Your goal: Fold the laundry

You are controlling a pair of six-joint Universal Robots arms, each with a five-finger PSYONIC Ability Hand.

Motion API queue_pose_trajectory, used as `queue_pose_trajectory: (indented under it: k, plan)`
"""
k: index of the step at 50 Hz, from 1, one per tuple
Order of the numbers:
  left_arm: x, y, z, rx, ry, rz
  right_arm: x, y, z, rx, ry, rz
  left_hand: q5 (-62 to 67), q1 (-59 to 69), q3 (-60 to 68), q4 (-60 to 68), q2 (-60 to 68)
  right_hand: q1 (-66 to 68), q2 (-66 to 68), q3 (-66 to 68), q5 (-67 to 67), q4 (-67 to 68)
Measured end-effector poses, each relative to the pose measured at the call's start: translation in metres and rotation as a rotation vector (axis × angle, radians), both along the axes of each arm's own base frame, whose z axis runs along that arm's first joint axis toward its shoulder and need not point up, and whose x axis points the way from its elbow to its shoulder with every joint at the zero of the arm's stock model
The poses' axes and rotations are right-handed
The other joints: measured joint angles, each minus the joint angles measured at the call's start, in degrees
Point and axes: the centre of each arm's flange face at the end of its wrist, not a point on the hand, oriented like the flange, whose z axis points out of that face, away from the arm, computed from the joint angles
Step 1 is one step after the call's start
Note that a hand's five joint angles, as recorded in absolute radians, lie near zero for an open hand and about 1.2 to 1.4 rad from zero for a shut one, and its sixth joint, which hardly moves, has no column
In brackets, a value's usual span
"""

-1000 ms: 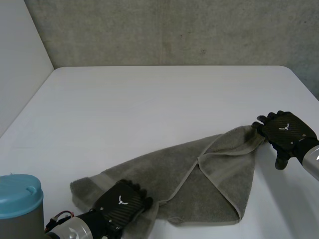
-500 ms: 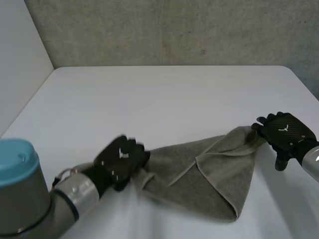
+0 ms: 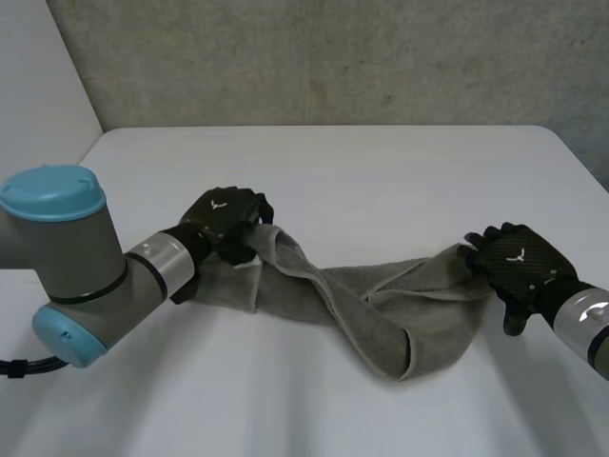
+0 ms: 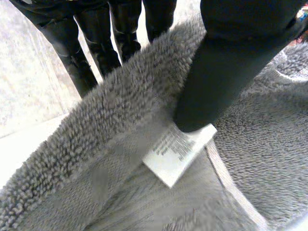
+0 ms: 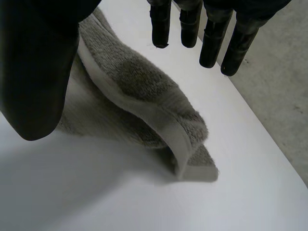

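The left hand (image 3: 226,221) is clenched on one end of the towel (image 3: 381,305). Up close, its thumb (image 4: 226,72) presses into the pile right by a white label (image 4: 178,151), with its fingers (image 4: 79,62) on the other side of the fold. From that grip the towel drapes down and runs off in a loose twisted band, doubling over itself on the table (image 3: 333,162) between the two hands before reaching the right hand (image 3: 514,262). That one looks released: its fingers hang straight and clear of the cloth, and the towel's hemmed corner lies flat on the table under its palm, beside the thumb.
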Motion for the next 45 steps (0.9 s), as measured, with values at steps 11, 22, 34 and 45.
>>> queue_pose_trajectory:
  k: [11,22,34,45]
  plan:
    - [0.007,0.007,-0.005,0.033,-0.023,0.004,0.026,0.02,0.002,0.042,-0.077,0.068,-19.54,-18.54,-18.55,-18.55,-18.61,0.0,0.0,0.0,0.0,0.0]
    - [0.016,0.005,0.0,0.024,-0.02,0.027,0.047,0.028,0.0,0.103,-0.197,0.093,-20.1,-19.2,-19.18,-19.14,-19.2,8.48,7.49,7.99,8.94,7.19]
    - [0.015,0.003,-0.006,0.027,-0.022,0.027,0.068,0.02,-0.015,0.125,-0.234,0.124,-16.91,-16.15,-16.2,-16.15,-16.12,17.64,16.71,17.05,17.76,16.35]
    - [0.013,-0.001,-0.012,0.022,-0.02,0.024,0.072,0.013,-0.027,0.14,-0.207,0.085,-10.07,-9.25,-9.29,-9.22,-9.22,23.45,22.68,22.92,23.53,22.25]
